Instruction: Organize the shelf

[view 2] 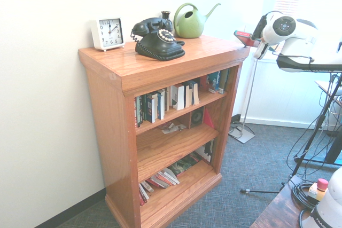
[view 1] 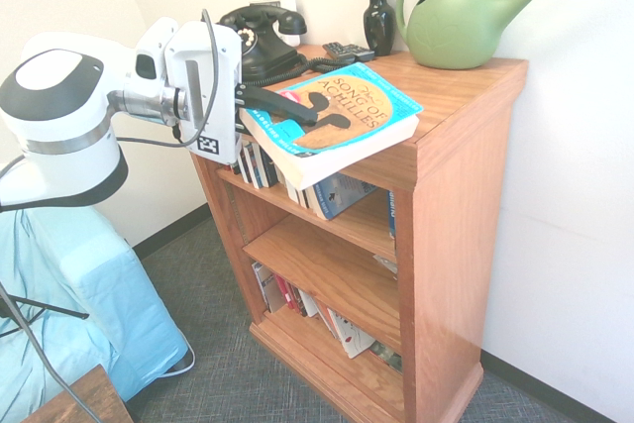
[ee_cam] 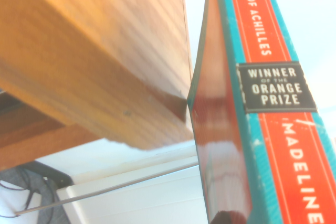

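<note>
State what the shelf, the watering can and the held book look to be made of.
Shelf: apparently oak-like wood with a satin varnish; orange-brown grain lines show on top.
Watering can: probably moulded plastic; uniform matte green, seamless rounded body.
Book: paperback with glossy card cover; the wrist view shows sheen on it. The gripper has its jaws shut on it.

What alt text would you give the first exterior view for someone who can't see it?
A white robot arm's gripper holds a turquoise paperback flat by the oak shelf, whose top carries a black rotary phone, dark vase and green watering can.
</note>
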Robot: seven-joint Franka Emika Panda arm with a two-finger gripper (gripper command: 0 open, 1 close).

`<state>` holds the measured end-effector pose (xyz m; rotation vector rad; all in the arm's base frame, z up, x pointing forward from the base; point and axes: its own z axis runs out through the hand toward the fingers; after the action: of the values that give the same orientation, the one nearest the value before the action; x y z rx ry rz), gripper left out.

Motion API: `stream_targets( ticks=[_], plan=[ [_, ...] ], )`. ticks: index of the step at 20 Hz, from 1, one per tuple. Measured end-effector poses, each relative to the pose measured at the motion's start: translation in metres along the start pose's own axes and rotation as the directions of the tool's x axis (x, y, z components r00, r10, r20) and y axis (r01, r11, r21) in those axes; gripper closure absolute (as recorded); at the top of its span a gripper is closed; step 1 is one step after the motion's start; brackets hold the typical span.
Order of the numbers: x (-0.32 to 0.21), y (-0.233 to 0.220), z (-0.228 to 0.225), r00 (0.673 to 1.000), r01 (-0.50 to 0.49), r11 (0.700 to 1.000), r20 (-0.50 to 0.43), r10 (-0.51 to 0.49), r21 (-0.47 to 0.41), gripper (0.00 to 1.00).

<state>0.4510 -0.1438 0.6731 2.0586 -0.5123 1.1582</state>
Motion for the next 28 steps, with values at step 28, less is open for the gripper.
stream_targets(
  ticks=[28],
  plan=[
    [-0.175, -0.041, -0.049, 0.882, -0.384, 0.859, 0.410, 0.232, 0.340, 1.00]
  ],
)
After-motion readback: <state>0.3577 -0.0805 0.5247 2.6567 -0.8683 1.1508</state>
